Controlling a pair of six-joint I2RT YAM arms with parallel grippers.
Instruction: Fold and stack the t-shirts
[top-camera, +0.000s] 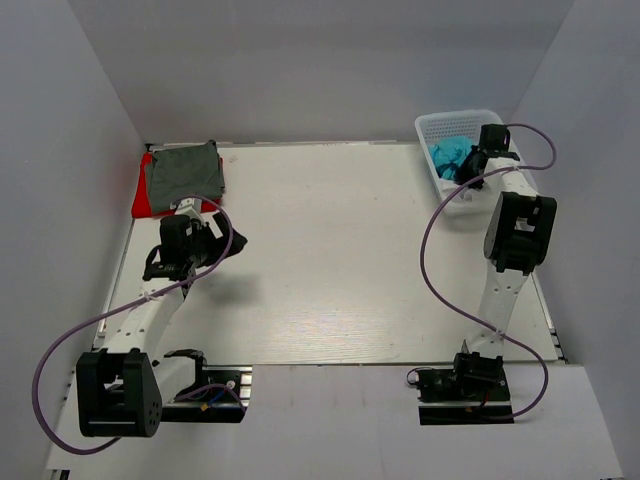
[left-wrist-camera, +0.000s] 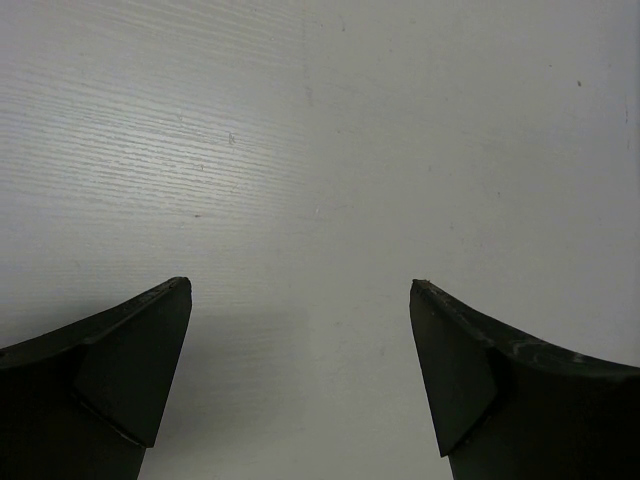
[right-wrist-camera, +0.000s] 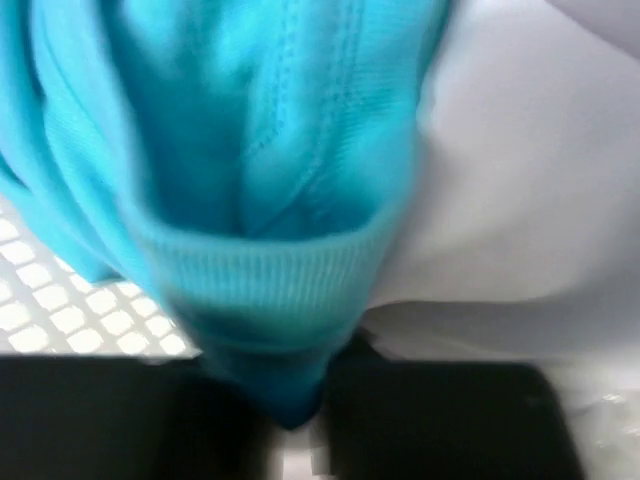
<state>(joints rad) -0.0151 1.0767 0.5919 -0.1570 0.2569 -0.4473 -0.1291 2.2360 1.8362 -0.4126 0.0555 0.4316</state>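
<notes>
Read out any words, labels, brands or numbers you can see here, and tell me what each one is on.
None: there is no readable text in any view. The grey-green shirt, red shirt, turquoise shirt and basket are all plain, with no print, tag or label showing.

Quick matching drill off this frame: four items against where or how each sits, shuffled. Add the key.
Items
1. grey-green shirt
2. red shirt
3. turquoise shirt
4. left claw

States
A. open, over bare table
B. in the basket, pinched by the right claw
C. folded, lying on top of another shirt
D. underneath another shirt, far left corner

Pairs: 1-C, 2-D, 3-B, 4-A
</notes>
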